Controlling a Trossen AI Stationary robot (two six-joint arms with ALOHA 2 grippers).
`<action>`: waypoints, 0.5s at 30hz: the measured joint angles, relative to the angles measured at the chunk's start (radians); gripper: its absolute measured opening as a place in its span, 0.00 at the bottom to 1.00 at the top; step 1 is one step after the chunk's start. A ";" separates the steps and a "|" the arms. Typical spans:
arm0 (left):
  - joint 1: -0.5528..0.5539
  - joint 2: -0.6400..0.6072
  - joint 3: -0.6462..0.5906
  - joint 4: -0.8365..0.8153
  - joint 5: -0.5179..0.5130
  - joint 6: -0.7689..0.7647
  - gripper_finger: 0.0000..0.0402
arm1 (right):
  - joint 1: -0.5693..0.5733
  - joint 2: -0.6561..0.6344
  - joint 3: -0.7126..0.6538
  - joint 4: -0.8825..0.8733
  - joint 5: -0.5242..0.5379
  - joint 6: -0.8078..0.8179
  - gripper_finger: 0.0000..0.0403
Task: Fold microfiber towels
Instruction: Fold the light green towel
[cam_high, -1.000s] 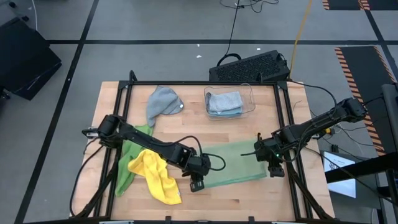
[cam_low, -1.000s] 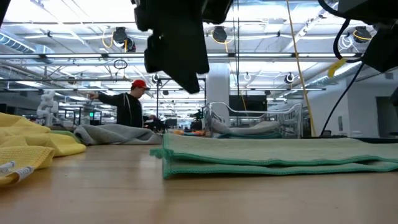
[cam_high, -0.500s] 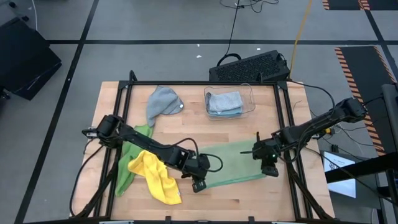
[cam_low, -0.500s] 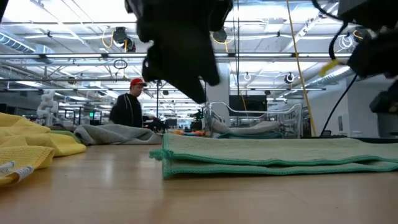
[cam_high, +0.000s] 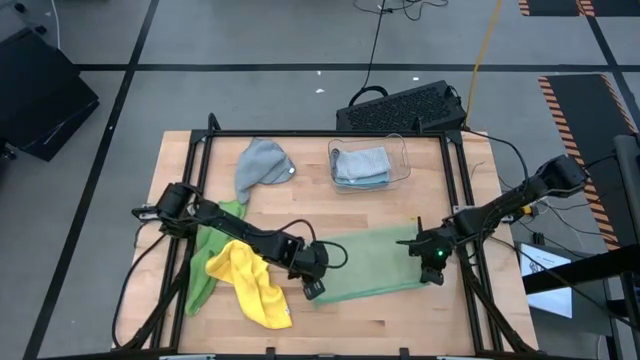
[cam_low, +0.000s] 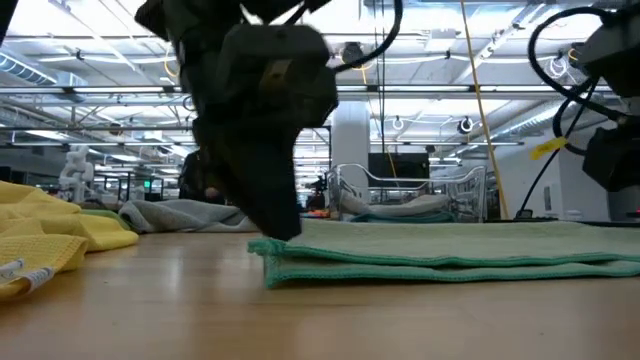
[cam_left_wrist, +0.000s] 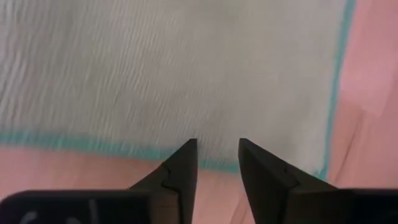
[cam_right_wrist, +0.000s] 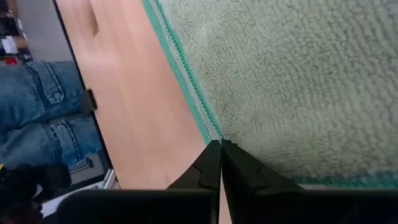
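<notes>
The sage green towel (cam_high: 372, 262) lies half-folded on the surface (cam_high: 400, 310). At its near-left corner your left gripper (cam_left_wrist: 216, 163) straddles the hem, fingers parted. At its right edge your right gripper (cam_right_wrist: 219, 163) is clenched on the hem. An uneven lift risks skewing the fold. Only the low view shows the stacked layers.

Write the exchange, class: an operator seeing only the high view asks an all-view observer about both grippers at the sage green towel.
Operator: Is the right gripper closed?
Observer: Yes. The right wrist view shows its fingers shut at the sage green towel's stitched hem. Whether cloth is pinched between them is unclear.
Operator: And the left gripper?
Observer: The left wrist view shows its fingers apart, with the tips at the towel's hem near a corner.
</notes>
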 joint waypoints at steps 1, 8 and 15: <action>0.002 0.000 -0.008 0.000 0.009 -0.008 0.27 | 0.010 0.000 -0.005 0.005 0.001 0.004 0.01; 0.035 -0.028 0.002 0.005 0.063 -0.032 0.19 | 0.045 -0.003 -0.019 0.107 -0.006 0.084 0.01; 0.042 -0.071 0.037 0.065 -0.003 -0.032 0.11 | 0.048 -0.043 0.009 0.134 -0.091 0.164 0.00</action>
